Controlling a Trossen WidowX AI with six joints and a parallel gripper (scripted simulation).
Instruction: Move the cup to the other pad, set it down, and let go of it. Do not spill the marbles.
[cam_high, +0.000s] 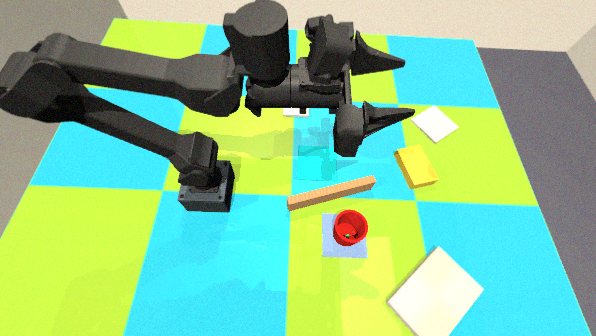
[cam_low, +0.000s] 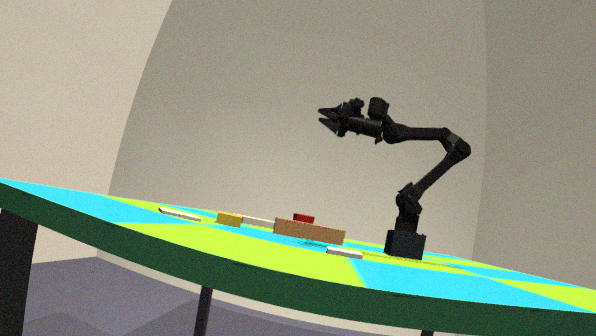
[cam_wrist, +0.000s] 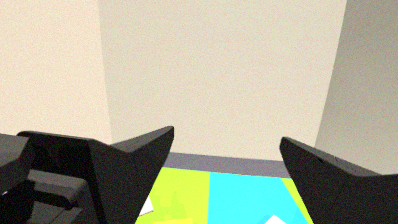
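Cup (red, marbles inside) stands upright on a pale blue pad at five o'clock of the surface; hand spread wide, holding nothing, high above.

Arm: single, dark grey, six joints. Base block fixed on the desk. Lower link rises and leans back to a raised elbow; forearm runs forward, roughly level, well above the desk. Wrist carries the tool, held high and pointing outward, nearly horizontal. Tool state: jaws spread wide, nothing between them. Fingers: two dark, tapered wedges, tips well apart in the wrist view.
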